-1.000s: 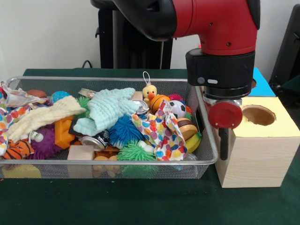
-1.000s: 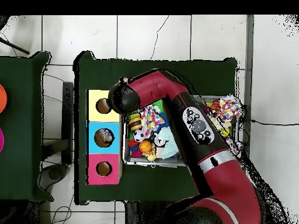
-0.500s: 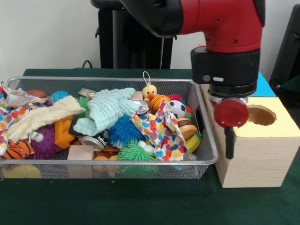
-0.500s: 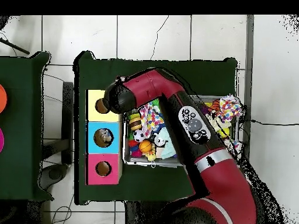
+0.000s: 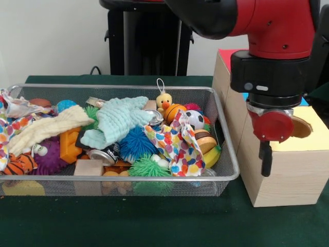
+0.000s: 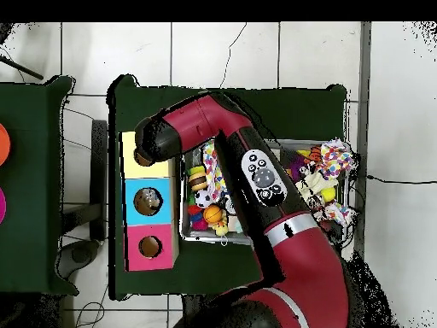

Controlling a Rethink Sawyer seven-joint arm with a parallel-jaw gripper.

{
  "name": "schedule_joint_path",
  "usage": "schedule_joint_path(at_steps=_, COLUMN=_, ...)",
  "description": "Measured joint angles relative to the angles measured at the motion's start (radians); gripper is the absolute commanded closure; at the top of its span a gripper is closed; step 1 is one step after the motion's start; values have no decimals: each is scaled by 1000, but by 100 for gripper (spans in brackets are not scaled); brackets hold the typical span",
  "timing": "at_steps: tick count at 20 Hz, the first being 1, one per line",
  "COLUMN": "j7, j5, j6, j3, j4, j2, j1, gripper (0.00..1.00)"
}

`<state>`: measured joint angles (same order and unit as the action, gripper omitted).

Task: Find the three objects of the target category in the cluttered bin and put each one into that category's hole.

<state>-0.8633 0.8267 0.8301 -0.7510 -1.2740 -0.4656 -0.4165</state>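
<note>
My pincer [image 5: 266,163] hangs over the yellow-topped box [image 5: 288,170], a dark finger dropping past the box's front face beside the wire bin [image 5: 226,177]. I cannot tell how wide I am open or whether I carry anything: the front camera shows only that one dark stub under my red wrist disc, and from above my own arm [image 6: 256,162] covers the pincer entirely.

Front camera gives me the clutter in the bin: a mint cloth [image 5: 117,119] across the middle, a polka-dot cloth [image 5: 175,146] towards the box, a blue spiky ball [image 5: 134,142] and a green spiky ball [image 5: 148,166] beside it, a yellow duck [image 5: 164,101] at the far wall, a small football [image 5: 195,119] close to the box side. The yellow hole [image 5: 299,127] peeks out behind my wrist.

The overhead camera shows what the front one hides: the blue hole [image 6: 148,201] with something inside it, and the pink hole [image 6: 150,247], both in line beyond the yellow one.
</note>
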Motion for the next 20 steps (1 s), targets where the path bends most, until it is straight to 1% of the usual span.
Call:
schedule_joint_path(at_steps=3, j7=0, j5=-4, j6=-1, j3=-3, j4=-1, j2=5, j1=-15, gripper=0)
schedule_joint_path(at_steps=6, j7=0, j5=-10, j6=-4, j3=-15, j4=-4, j2=14, j1=-50, gripper=0)
schedule_joint_path(at_steps=9, j7=0, j5=-11, j6=-10, j3=-28, j4=-8, j2=23, j1=-105, gripper=0)
schedule_joint_path(at_steps=15, j7=0, j5=-10, j6=-16, j3=-31, j4=-8, j2=38, j1=-186, gripper=0)
schedule_joint_path(at_steps=20, j7=0, j5=-9, j6=-17, j3=-30, j4=-8, j2=40, j1=-208, gripper=0)
